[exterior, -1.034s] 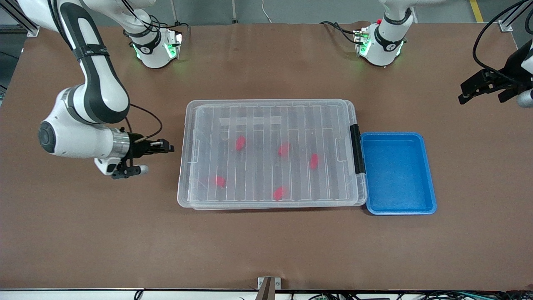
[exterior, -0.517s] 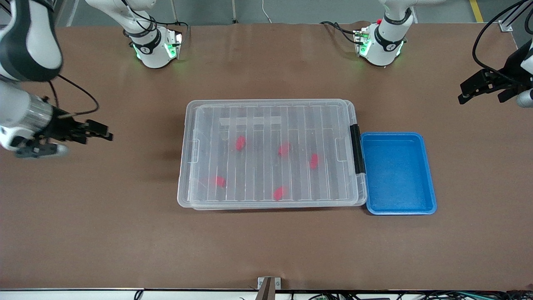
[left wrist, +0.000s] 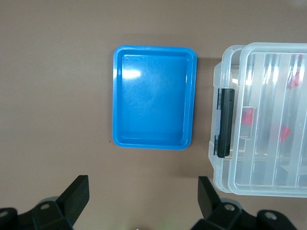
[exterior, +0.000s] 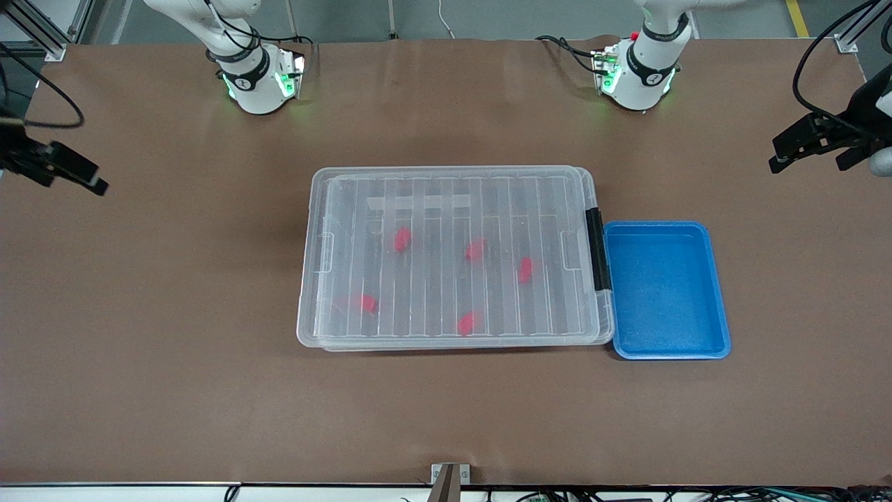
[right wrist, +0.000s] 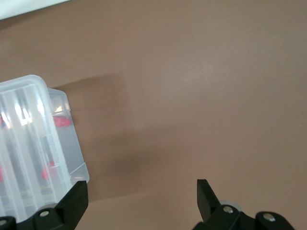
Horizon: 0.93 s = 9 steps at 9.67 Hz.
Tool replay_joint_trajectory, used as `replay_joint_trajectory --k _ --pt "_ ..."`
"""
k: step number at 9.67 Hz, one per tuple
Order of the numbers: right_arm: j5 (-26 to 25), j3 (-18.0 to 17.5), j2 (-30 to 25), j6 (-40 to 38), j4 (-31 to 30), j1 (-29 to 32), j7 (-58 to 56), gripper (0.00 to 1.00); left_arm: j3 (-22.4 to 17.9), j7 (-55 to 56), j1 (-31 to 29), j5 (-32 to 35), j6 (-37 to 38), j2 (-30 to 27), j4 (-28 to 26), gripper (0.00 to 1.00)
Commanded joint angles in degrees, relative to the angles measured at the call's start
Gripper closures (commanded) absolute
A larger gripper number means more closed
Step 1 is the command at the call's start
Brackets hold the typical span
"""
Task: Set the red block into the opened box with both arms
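Change: over the last second the right gripper point(exterior: 66, 169) has pulled away from the short end of the box point(exterior: 453, 258) that faces the right arm, out to the surface edge at about 9 o'clock of the box; its fingers spread as it went.
Right gripper: wide open, holding nothing, over bare surface point(exterior: 174, 390).
Left gripper: point(exterior: 812, 143) wide open and empty, waiting over the surface edge at about 2 o'clock of the box, unmoved.
Box: lid lies fully over it, black latch point(exterior: 596, 249) at the end beside the blue tray point(exterior: 665, 289).
Red blocks: five show through the ribbed lid, one of them point(exterior: 402, 239) near the middle; none on the open surface.
Blue tray: empty, just clear of the box at its 3 o'clock end.
Meaning: with both arms withdrawn and the blocks inside, the task looks finished, or nearly so.
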<state>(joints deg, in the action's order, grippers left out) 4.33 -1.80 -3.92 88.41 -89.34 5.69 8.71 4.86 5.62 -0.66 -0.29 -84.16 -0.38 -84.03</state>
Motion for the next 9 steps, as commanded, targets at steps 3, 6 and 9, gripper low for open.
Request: replay_joint_trajectory --k 3,6,9 --pt "-1.35 5.93 3.30 -4.30 7.16 -1.04 -8.17 0.00 0.15 -0.44 0.31 1.25 0.75 0.55 -0.87 0.00" --pt "-6.16 5.75 3.65 -4.56 6.55 -1.12 -9.32 0.00 0.15 -0.44 0.14 1.34 2.42 0.47 -0.87 0.00" --pt "-5.92 5.66 3.65 -6.85 6.46 -1.12 -9.06 0.00 0.33 -0.44 0.31 2.65 3.21 0.47 -0.95 0.00"
